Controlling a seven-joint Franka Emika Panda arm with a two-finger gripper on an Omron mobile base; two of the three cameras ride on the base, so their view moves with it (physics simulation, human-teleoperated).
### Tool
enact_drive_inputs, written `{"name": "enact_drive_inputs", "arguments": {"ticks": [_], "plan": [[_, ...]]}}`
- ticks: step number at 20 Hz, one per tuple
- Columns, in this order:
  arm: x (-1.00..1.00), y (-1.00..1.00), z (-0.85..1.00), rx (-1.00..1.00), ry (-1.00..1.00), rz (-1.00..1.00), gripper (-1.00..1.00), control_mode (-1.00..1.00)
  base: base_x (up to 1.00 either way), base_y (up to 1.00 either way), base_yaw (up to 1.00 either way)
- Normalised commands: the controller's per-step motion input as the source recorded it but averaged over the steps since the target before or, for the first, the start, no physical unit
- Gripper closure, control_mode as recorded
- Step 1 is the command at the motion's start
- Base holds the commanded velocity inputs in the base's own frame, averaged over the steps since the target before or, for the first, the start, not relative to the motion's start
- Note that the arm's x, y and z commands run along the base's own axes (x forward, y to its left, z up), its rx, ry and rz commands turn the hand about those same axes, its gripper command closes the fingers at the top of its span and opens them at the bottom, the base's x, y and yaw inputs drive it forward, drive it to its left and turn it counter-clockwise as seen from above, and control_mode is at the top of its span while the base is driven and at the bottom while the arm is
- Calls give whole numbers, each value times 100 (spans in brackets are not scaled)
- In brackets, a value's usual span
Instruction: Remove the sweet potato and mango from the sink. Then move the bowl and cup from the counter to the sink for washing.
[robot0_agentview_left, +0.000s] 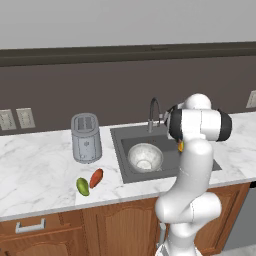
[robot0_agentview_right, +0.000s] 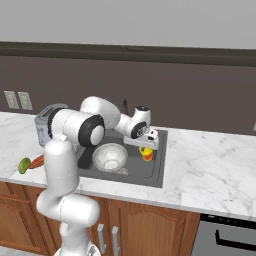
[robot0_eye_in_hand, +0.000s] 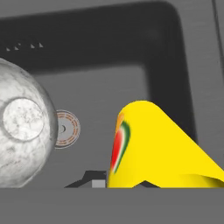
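Cup held over the sink — bowl already in the basin

The gripper (robot0_agentview_right: 146, 146) is clamped on the yellow cup (robot0_agentview_right: 146, 153), hanging above the sink (robot0_agentview_right: 157, 165) floor — bare basin lies straight below, the bowl (robot0_agentview_right: 110, 156) just beside it. Fingertips show at the cup's near edge. Sweet potato (robot0_agentview_left: 96, 177) and mango (robot0_agentview_left: 82, 186) lie on the counter.

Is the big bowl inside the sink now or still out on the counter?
Inside. The bowl sits upright in the dark sink, beside the drain.
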Motion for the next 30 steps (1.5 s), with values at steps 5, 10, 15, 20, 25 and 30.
{"name": "enact_drive_inputs", "arguments": {"ticks": [5, 10, 15, 20, 25, 30], "plan": [[0, 9, -32, 1, 0, 0, 100, -100, 0, 0, 0], [0, 9, -31, 0, 0, 0, 100, -100, 0, 0, 0], [5, 5, -33, 0, 0, 0, 100, -100, 0, 0, 0], [9, 1, -35, 0, 0, 0, 100, -100, 0, 0, 0], [8, 2, -33, 0, 0, 0, 100, -100, 0, 0, 0], [6, 3, -34, 1, 0, 0, 100, -100, 0, 0, 0]]}}
